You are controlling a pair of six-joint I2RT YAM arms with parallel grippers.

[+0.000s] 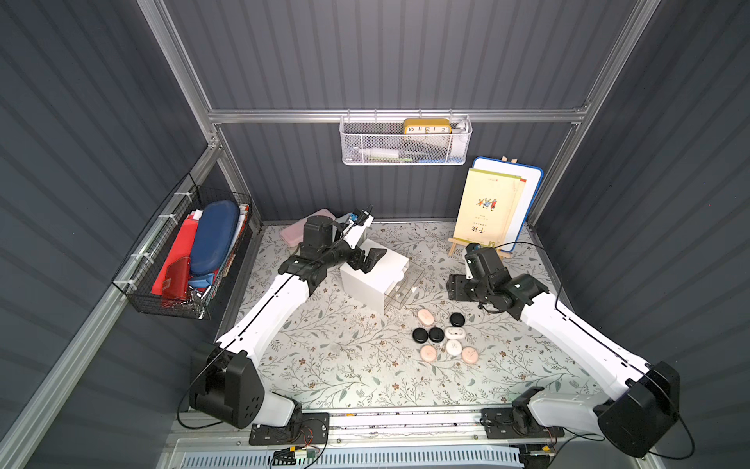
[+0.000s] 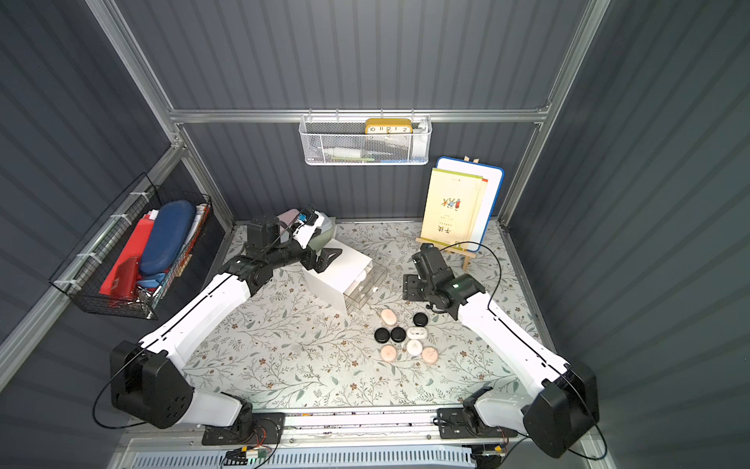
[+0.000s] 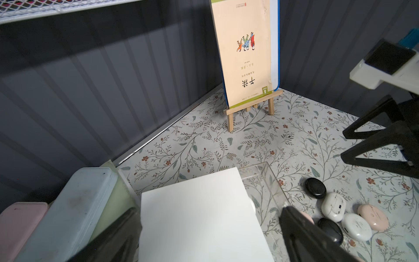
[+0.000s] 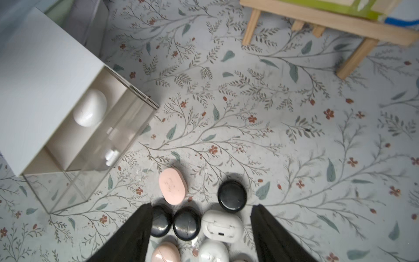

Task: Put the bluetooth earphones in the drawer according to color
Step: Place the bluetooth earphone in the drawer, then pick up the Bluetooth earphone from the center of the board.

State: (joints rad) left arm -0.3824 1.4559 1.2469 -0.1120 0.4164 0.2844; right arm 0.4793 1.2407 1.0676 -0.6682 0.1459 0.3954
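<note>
One white earphone case (image 4: 90,107) lies in the pulled-out top drawer (image 4: 145,99) of the white drawer cabinet (image 1: 365,286), mid-mat. Just near-right of it, three black cases (image 1: 436,334), two white cases (image 1: 453,333) and three pink cases (image 1: 425,316) cluster on the floral mat (image 1: 324,365). The left gripper (image 1: 375,260) hovers over the cabinet top, jaws wide apart, empty. The right gripper (image 1: 454,286), right of the cabinet, stands parted, holding nothing.
</note>
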